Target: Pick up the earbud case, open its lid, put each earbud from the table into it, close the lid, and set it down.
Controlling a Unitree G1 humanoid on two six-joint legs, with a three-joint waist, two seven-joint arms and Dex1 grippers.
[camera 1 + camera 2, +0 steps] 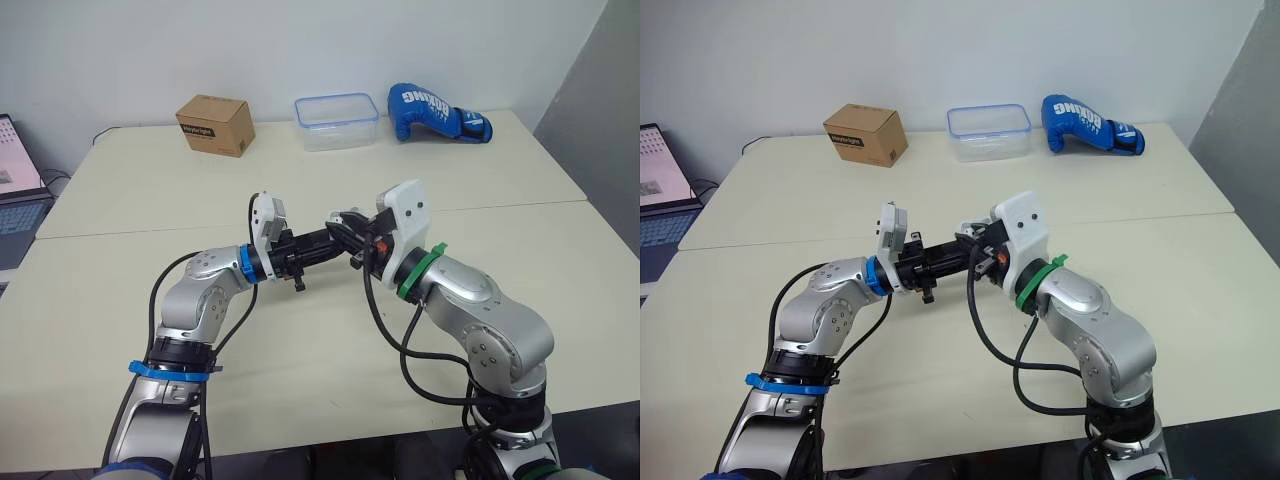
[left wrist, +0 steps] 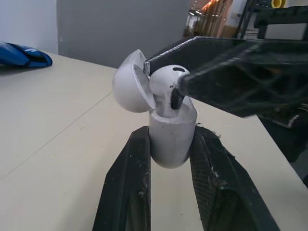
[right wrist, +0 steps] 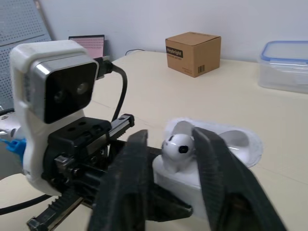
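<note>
Where left gripper [image 2: 171, 131] points, earbud case [image 2: 169, 147] lengthwise.

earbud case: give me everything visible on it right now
The earbud case is a glossy white, rounded shell that looks like plastic. It is held upright above the table, its body clamped between the black fingers of the left gripper. Its domed lid is hinged open to one side. The right gripper is opening around a white earbud whose stem sits in the case's open top.

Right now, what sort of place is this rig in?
Probably an office or lab test room: a plain pale table against a white wall, a laptop beside it, and loose props like a cardboard box and a boxing glove.
</note>
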